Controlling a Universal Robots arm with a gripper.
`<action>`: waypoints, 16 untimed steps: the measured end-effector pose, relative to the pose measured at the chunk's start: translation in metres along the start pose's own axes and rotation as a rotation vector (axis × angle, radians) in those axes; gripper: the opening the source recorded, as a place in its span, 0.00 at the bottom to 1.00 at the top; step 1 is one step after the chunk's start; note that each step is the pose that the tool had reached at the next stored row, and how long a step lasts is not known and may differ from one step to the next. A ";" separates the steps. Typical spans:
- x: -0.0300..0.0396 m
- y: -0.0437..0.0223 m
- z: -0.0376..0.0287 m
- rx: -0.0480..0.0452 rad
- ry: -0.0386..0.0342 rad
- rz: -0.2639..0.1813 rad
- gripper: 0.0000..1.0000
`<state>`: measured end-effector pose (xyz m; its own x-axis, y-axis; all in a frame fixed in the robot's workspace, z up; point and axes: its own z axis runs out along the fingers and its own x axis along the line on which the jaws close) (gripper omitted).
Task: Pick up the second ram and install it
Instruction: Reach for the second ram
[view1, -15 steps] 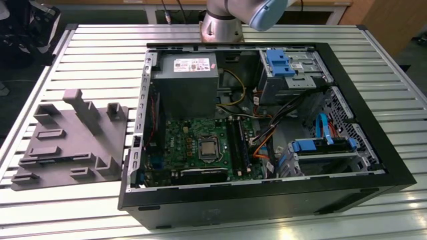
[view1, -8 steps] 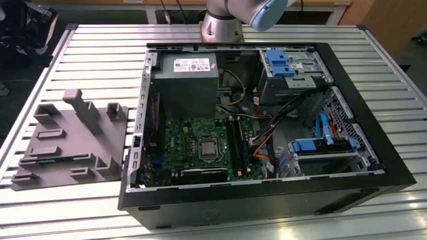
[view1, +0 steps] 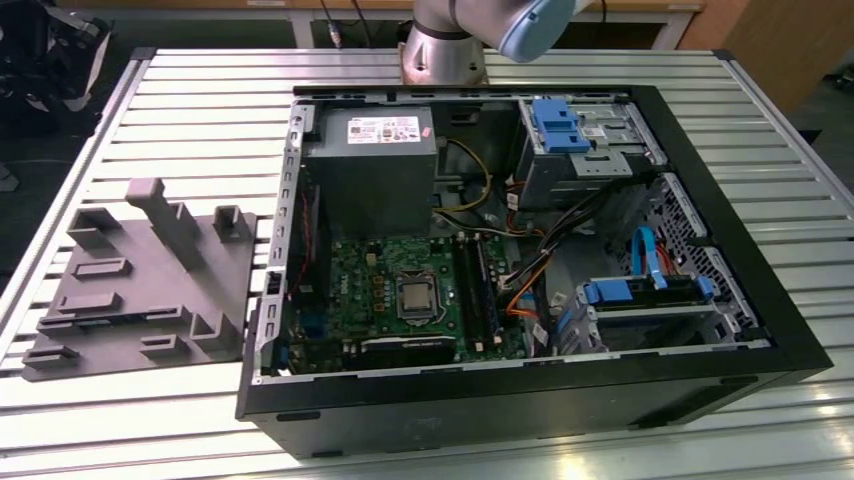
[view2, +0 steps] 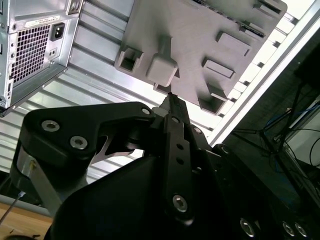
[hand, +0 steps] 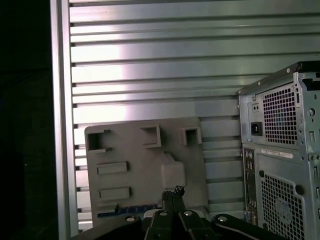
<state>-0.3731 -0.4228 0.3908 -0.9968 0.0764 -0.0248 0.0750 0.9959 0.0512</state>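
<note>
Beneath the fingers (view2: 175, 130) a slatted metal desk (view2: 95, 65) glares with light; beyond its edge, dark floor (view2: 260, 170) and cables (view2: 300, 112).

We see the gripper (hand: 172, 192) with its two dark fingers drawn together, the tips meeting in front of the grey fixture plate (hand: 135, 155), close to a raised rounded block (hand: 173, 172) on it. The plate lies flat on the slatted metal table (hand: 175, 60) and carries several open-sided pockets and two low rectangular bars; a bluish strip (hand: 125, 210) shows along its edge nearest the gripper. Near the plate is the rear panel of the computer case (hand: 280, 165), where we make out a power socket (hand: 256, 128) and a perforated vent grille (hand: 280, 117).
</note>
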 end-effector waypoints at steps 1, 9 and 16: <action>0.0004 -0.0003 0.0000 0.0000 -0.0001 0.000 0.11; 0.0048 -0.0030 0.0000 0.0000 -0.0001 0.000 0.11; 0.0085 -0.0051 -0.0001 0.0000 0.0000 0.000 0.11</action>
<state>-0.3820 -0.4272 0.3905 -0.9968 0.0764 -0.0248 0.0750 0.9959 0.0512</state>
